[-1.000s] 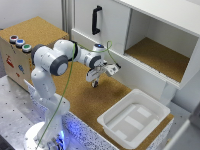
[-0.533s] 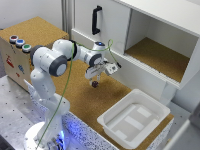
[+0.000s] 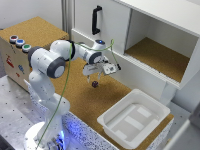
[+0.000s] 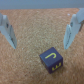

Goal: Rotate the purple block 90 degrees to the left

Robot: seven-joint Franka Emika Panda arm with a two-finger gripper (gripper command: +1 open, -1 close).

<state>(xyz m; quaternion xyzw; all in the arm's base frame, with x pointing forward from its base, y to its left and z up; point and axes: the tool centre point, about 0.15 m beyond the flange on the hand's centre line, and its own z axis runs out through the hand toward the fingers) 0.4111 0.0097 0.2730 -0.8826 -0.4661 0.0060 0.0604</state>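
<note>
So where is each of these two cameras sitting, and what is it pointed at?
Exterior view: sits off the arm, raised, looking down on the cork table; it takes in the white tray, the cabinet and the whole white arm with its hand.
Wrist view: rides on the wrist, looking down past the hand at the cork; the two fingers and the purple block show.
Shared: the purple block, lying below the open hand, untouched.
</note>
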